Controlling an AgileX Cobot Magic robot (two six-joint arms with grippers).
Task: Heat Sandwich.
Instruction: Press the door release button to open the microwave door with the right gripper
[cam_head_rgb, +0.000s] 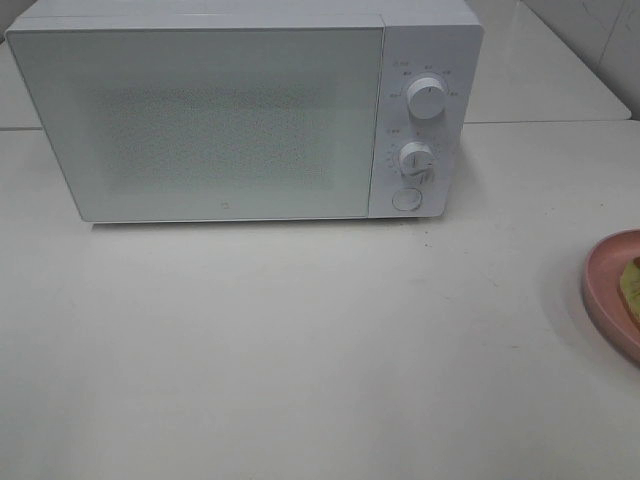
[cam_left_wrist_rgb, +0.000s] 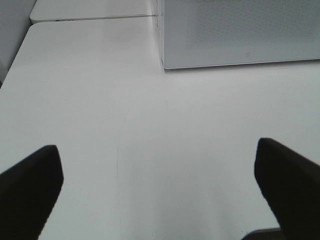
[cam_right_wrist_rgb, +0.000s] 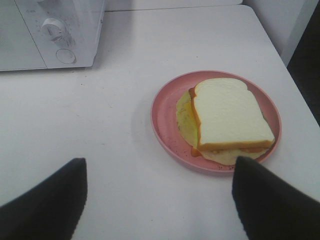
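Sandwich (cam_right_wrist_rgb: 230, 112) on plate (cam_right_wrist_rgb: 162, 120) — just ahead of open right gripper (cam_right_wrist_rgb: 160, 165).

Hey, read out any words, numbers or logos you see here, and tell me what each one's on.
Nothing here is readable.
Markings around the upper dial and lower dial of the microwave: too small and blurred.
Small mark low on its door: too small to read.
No writing on the pink plate or the sandwich.
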